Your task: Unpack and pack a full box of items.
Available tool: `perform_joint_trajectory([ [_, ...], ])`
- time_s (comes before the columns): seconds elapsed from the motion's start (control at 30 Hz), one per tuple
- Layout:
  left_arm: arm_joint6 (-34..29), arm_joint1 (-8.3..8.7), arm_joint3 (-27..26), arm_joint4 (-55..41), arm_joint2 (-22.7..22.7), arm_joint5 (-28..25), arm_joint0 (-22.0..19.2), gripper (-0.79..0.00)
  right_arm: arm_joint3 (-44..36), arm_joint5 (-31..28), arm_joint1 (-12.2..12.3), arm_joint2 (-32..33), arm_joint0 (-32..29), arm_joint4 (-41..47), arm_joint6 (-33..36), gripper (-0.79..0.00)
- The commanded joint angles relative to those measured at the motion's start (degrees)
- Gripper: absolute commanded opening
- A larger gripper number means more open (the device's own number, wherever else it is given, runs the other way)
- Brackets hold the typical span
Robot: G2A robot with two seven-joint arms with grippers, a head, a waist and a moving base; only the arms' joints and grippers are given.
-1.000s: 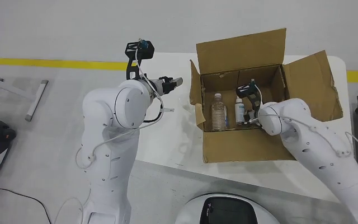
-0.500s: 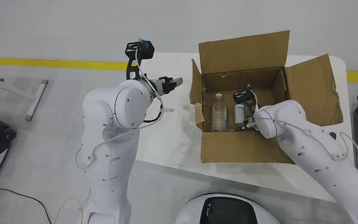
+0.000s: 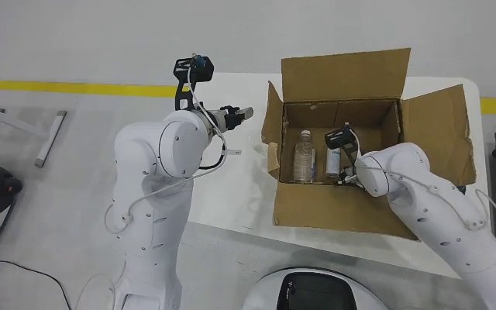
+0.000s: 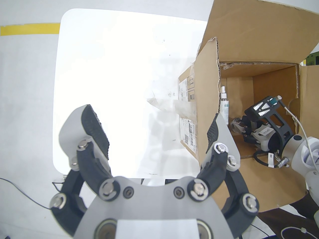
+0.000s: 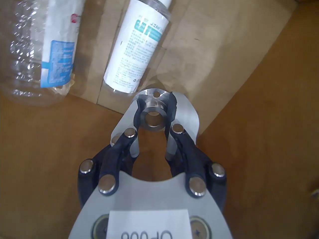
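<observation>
The right pincer [image 5: 155, 108] is down inside the open cardboard box [image 3: 333, 211], closed narrowly on a small flanged metal fitting [image 5: 151, 121] near the box floor by a corner. I judge this to be a transfer step, though the stance alone does not tell whether the fitting is being lifted out or set down. If out, the next move calls for a straight rise clear of the tall walls and flaps before swinging over to the desk [image 4: 112, 75]. If in, it calls for easing the fitting onto the cardboard and letting go.

The left pincer [image 4: 154, 128] hangs spread wide and empty above the desk, beside the box.

By count there is one box, one clear plastic water bottle [image 3: 304, 157] and one white-labelled spray bottle [image 3: 333, 161] lying side by side on its floor, and one metal fitting.
</observation>
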Motion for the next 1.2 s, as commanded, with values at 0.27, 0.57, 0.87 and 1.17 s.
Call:
perform_joint_trajectory([
  [0.27, 0.0, 0.0, 0.0, 0.0, 0.0, 0.0, 0.0, 0.0, -4.6, 1.5, -0.3, 3.7, -2.7, -0.3, -1.4, -0.785],
  [0.57, 0.0, 0.0, 0.0, 0.0, 0.0, 0.0, 0.0, 0.0, -1.6, 2.7, -0.9, 3.9, -2.7, -2.8, -2.7, -0.409],
  [0.87, 0.0, 0.0, 0.0, 0.0, 0.0, 0.0, 0.0, 0.0, -7.0, 1.8, -0.4, 10.1, -5.1, 0.3, -2.7, -0.431],
  [1.17, 0.0, 0.0, 0.0, 0.0, 0.0, 0.0, 0.0, 0.0, -25.9, 0.6, 2.0, 41.0, -14.6, 8.0, -1.1, -0.453],
])
